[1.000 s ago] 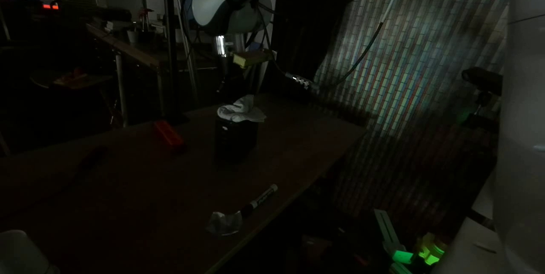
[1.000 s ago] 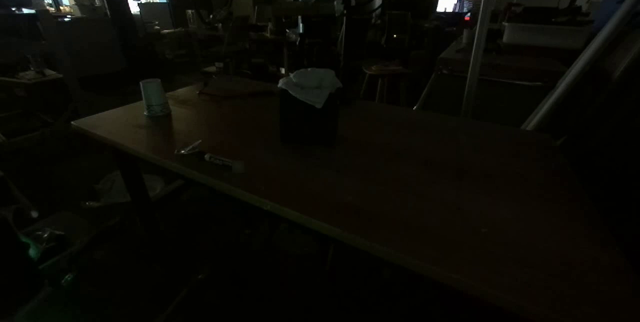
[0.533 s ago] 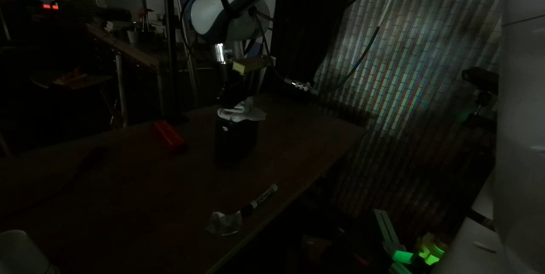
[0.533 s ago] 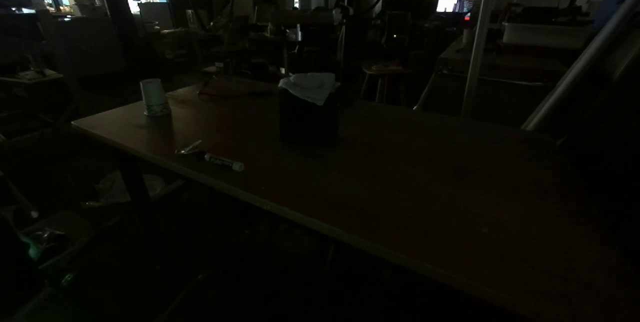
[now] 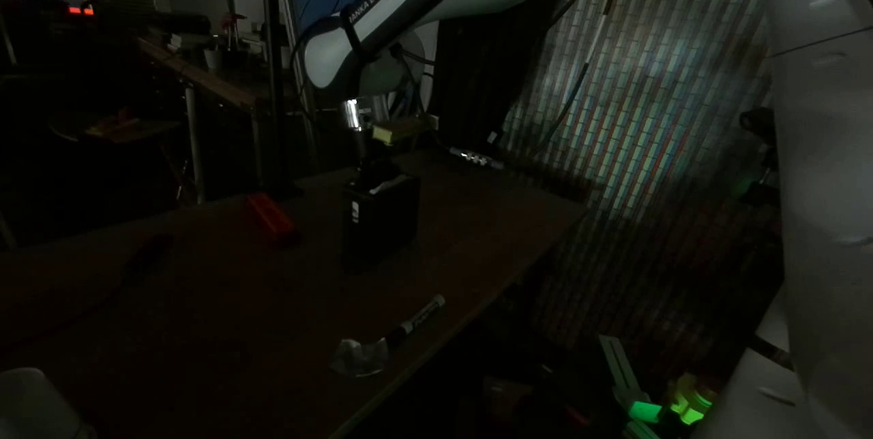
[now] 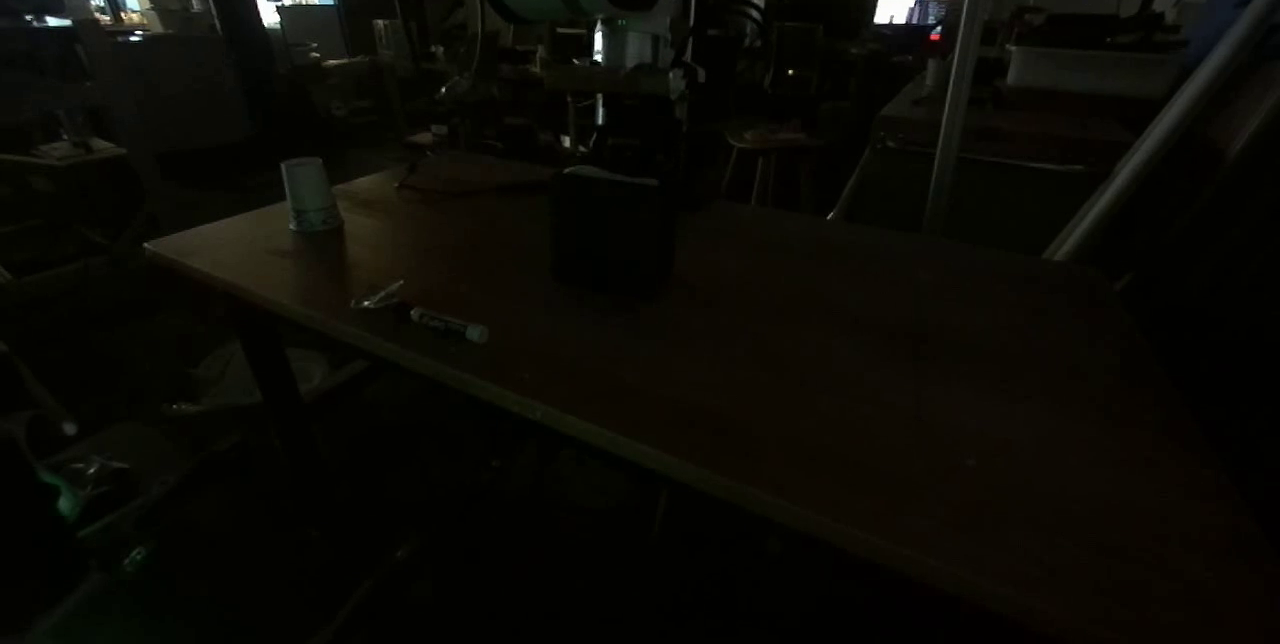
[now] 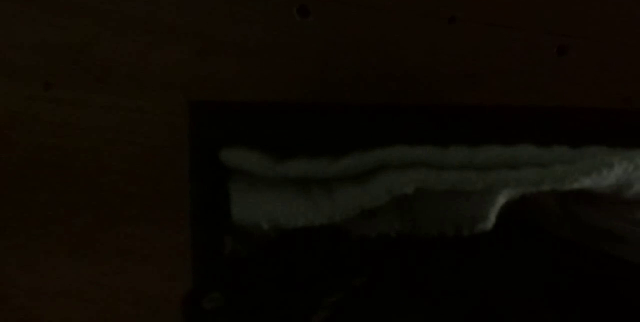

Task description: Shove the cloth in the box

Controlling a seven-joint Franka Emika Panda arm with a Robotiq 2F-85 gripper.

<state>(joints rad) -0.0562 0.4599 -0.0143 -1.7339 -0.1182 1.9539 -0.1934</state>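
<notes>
A black box [image 5: 382, 224] stands on the table; it also shows in the other exterior view [image 6: 612, 236] and fills much of the wrist view [image 7: 360, 124]. The white cloth is now mostly inside the box. A strip of cloth [image 5: 392, 184] shows at the opening in an exterior view, and a thin edge of cloth [image 6: 610, 174] shows over the rim. In the wrist view the folded cloth [image 7: 310, 204] lies along one inner wall. My dark gripper [image 5: 374, 172] points down at the box's opening; its fingertips are hidden in darkness, so its opening cannot be seen.
A marker [image 5: 423, 313] and a crumpled clear wrapper [image 5: 360, 358] lie near the table's edge. A pale cup [image 6: 311, 194] stands upside down at a table corner. A red block-like object [image 5: 271, 216] lies left of the box in an exterior view. The scene is very dark.
My arm and gripper have moved down to the box. The cloth, which was heaped over the box's top and draped over its rim, has sunk into the box.
</notes>
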